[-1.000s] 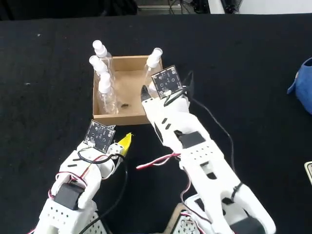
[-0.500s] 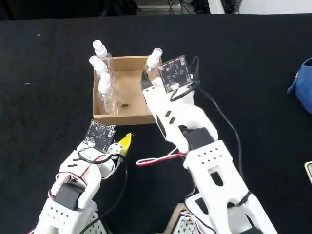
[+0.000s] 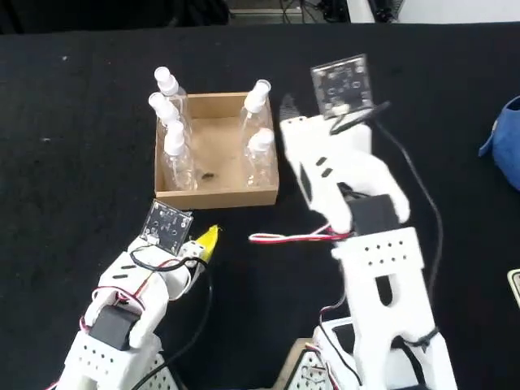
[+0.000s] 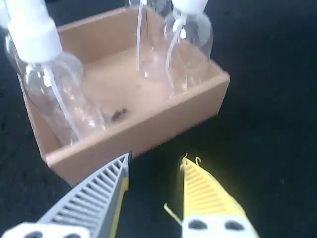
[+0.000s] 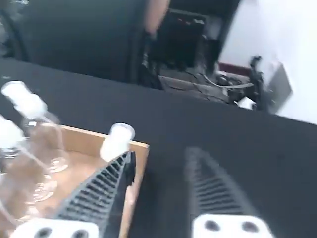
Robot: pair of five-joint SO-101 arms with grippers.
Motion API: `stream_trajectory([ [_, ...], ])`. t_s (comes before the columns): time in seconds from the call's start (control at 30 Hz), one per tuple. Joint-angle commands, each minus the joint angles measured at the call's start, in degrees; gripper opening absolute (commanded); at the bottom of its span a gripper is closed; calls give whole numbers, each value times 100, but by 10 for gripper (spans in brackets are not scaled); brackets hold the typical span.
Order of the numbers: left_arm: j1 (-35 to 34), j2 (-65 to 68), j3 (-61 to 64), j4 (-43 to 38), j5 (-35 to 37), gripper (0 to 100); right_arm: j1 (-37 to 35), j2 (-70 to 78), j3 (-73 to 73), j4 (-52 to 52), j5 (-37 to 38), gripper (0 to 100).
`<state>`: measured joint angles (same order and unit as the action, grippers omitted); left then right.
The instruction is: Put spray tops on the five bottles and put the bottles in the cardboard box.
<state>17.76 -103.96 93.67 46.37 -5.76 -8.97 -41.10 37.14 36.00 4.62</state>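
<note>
The cardboard box stands at the middle of the black table with five clear bottles upright in it, each with a white spray top. Three bottles line its left wall and two bottles its right wall. My right gripper hangs open and empty above the table, just right of the box; its fingers frame the box corner and a bottle top. My left gripper is open and empty, low in front of the box's near wall, its yellow finger pointing at it.
A blue object lies at the table's right edge, and a pale item lower on that edge. A red-and-white cable hangs off the right arm. A small dark speck lies on the box floor.
The right gripper has risen out of the box and swung back to the right, leaving a bottle standing by the box's right wall. The left arm has not moved.
</note>
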Motion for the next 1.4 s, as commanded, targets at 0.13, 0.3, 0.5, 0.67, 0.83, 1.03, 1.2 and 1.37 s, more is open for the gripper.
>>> stream_trajectory([
  [0.13,-848,-70,-1253,1196,-264,30,756,-1385,-233,1556,9,10],
  [0.3,-2211,-70,-1174,853,-440,30,862,-2308,725,1881,18,11],
  [0.5,-3477,-70,-1059,1073,-440,30,1503,-3749,2352,1934,18,11],
  [0.67,-3705,-70,-611,1081,-440,30,1582,-5218,3785,2242,281,11],
  [0.83,-3767,-70,-4,1099,-396,30,1626,-6633,5191,2479,290,11],
  [1.03,-3714,-70,101,1881,-396,30,1758,-6642,5912,3156,290,11],
  [1.2,-3767,-62,382,1969,-431,30,2110,-6738,5930,3895,299,11],
  [1.37,-3732,-70,365,2690,-431,30,2110,-6747,5930,3886,299,11],
])
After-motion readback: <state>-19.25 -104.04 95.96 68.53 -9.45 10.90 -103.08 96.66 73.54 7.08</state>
